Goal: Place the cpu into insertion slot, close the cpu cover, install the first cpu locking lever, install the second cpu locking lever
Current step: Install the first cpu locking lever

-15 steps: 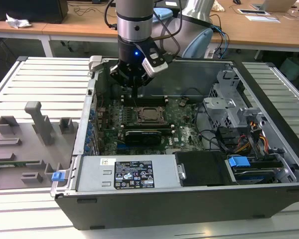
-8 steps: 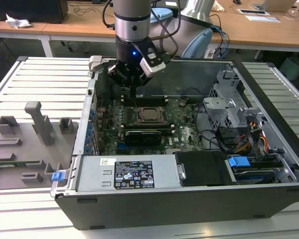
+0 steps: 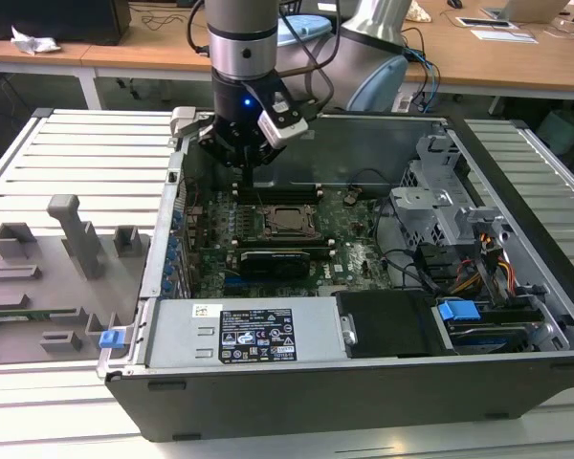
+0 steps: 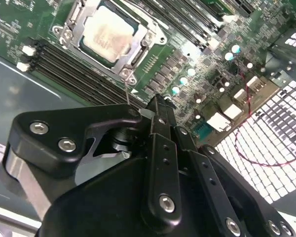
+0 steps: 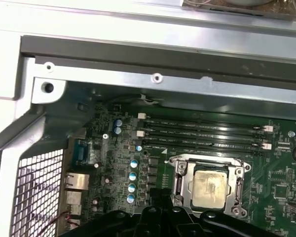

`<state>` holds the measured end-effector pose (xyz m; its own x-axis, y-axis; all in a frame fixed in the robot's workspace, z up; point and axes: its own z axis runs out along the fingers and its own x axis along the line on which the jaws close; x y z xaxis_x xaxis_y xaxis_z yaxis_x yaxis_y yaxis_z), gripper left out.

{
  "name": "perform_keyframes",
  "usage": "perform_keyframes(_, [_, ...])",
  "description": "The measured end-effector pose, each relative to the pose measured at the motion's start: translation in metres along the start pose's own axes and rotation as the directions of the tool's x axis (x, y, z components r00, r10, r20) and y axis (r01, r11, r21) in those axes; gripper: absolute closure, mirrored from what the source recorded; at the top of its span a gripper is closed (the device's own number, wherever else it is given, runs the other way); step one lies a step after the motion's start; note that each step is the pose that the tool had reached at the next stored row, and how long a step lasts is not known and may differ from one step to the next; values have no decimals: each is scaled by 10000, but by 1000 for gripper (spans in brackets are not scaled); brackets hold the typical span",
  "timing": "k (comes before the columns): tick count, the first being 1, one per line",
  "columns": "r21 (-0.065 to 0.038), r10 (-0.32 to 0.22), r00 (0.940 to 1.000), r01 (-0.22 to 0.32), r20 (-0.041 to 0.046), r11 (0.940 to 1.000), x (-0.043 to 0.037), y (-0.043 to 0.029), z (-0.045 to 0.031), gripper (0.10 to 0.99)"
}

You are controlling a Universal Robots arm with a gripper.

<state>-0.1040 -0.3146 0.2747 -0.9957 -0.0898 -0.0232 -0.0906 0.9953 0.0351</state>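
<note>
An open grey metal computer case (image 3: 364, 387) lies on its side on the slatted pale metal table (image 3: 86, 153), taking up the middle of the table out to the edge at the exterior view's right. A grey plate of moulded holders (image 3: 38, 287) lies on the table just beside the case, toward the edge at the exterior view's left. Inside the case, the square black-rimmed insertion slot (image 3: 289, 221) sits about midway across the green motherboard (image 3: 354, 244), closer to the case's far wall than to its near wall. A long black graphics card (image 3: 277, 258) lies just on its near side. In both wrist views the small flat square cpu with its dull silvery top (image 4: 111, 34) (image 5: 209, 186) lies seated in that slot. The thin square dark-grey metal cpu cover (image 4: 149, 40) (image 5: 179, 183) lies flat around it, so the chip shows through the cover's window. Long narrow black memory slots (image 5: 202, 131) run between the socket and the case's far wall. The black pincer (image 3: 249, 164) (image 4: 158, 102) hangs above the board between the socket and that far wall, near the socket but not over the chip. Its two fingers (image 4: 160, 148) are drawn together with no gap showing. A thin silvery wire lever (image 4: 127, 91) rises from the cover's corner up to the pincer's tip. Whether the pincer is pinching it cannot be told.
</note>
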Motion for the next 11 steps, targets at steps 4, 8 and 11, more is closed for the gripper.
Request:
perform_keyframes(4, [-5, -1, 10000, 1, 8, 10000, 47, 4, 16, 980])
perform_keyframes(8, [-6, -1, 10000, 1, 9, 10000, 48, 11, 66, 980])
perform_keyframes(11, [-4, 0, 10000, 0, 7, 10000, 48, 13, 84, 980])
